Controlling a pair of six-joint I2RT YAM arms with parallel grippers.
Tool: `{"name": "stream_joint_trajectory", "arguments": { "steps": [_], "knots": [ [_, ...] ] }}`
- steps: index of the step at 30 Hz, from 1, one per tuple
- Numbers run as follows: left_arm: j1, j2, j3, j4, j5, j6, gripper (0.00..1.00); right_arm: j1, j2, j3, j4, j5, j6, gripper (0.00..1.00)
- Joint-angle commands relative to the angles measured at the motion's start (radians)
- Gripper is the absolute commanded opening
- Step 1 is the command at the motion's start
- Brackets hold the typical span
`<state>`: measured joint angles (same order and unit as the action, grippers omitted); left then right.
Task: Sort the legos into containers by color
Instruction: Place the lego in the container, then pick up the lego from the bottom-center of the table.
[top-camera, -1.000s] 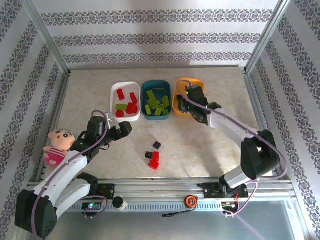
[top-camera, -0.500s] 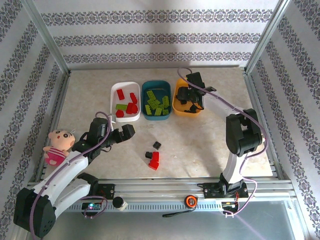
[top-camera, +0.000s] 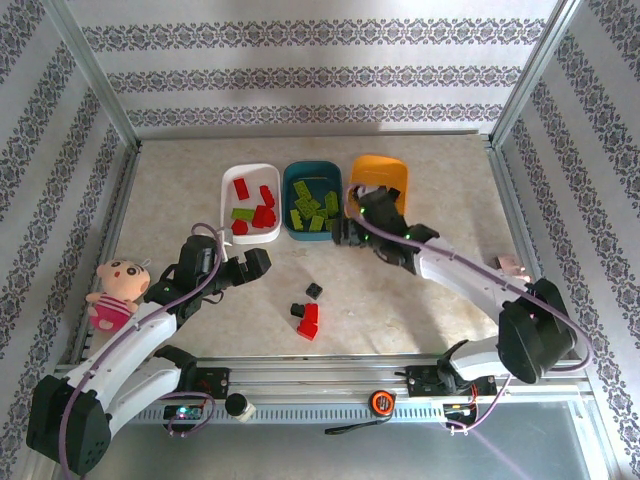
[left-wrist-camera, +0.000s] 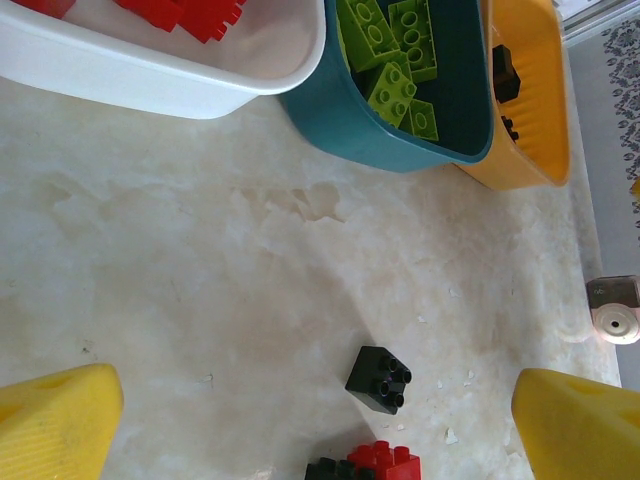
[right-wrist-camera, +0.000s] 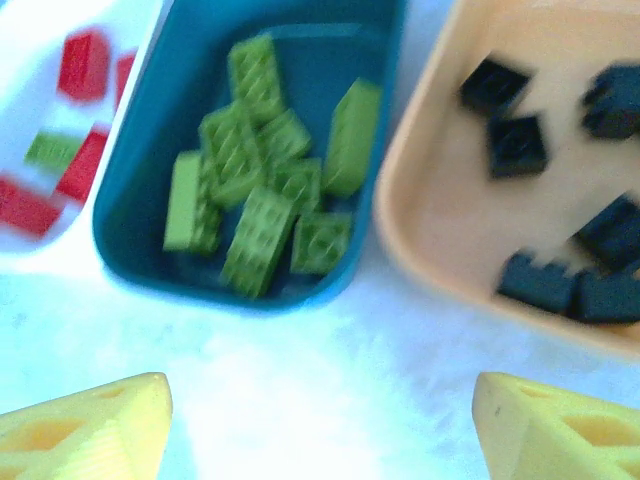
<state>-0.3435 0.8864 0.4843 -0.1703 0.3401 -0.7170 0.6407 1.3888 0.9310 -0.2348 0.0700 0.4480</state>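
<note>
Three containers stand in a row: a white tub with red legos and one green brick, a teal tub with green legos, and an orange tub with black legos. On the table lie a loose black brick and a red brick touching another black one. My left gripper is open and empty, just left of these loose bricks. My right gripper is open and empty over bare table, in front of the teal and orange tubs.
A pink plush doll lies at the table's left edge beside my left arm. Metal frame rails border the table on both sides. A tape measure sits on the front rail.
My right gripper has opened and drawn back from over the orange tub to the table in front of the tubs. My left gripper has edged slightly right.
</note>
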Motion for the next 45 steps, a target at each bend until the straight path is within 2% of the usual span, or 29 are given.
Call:
{"name": "stream_joint_trajectory", "arguments": {
  "steps": [1, 7, 11, 24, 31, 37, 41, 45],
  "knots": [
    [-0.016, -0.001, -0.017, 0.044, 0.009, -0.008, 1.0, 0.088, 0.001, -0.067, 0.011, 0.009, 0.04, 0.79],
    [-0.018, 0.012, -0.019, 0.055, 0.012, -0.011, 1.0, 0.228, 0.134, -0.084, 0.077, -0.01, 0.053, 0.79],
    [-0.018, 0.018, -0.019, 0.058, 0.016, -0.014, 1.0, 0.257, 0.206, -0.074, 0.126, -0.051, 0.044, 0.78],
    [-0.018, 0.023, -0.028, 0.06, 0.015, -0.011, 1.0, 0.313, 0.344, 0.003, 0.039, -0.038, 0.002, 0.78],
    [-0.019, 0.034, -0.026, 0.058, 0.02, -0.008, 1.0, 0.318, 0.366, 0.009, -0.002, 0.005, -0.013, 0.61],
    [-0.038, 0.051, -0.006, 0.044, 0.013, 0.015, 1.0, 0.295, 0.32, -0.028, 0.009, 0.04, -0.018, 0.36],
    [-0.081, 0.077, 0.017, 0.03, -0.008, 0.039, 1.0, 0.243, 0.233, -0.054, 0.024, 0.043, -0.026, 0.3],
    [-0.129, 0.108, 0.048, -0.008, -0.043, 0.071, 1.0, 0.154, 0.11, -0.068, 0.019, 0.032, -0.049, 0.28]
  ]
}}
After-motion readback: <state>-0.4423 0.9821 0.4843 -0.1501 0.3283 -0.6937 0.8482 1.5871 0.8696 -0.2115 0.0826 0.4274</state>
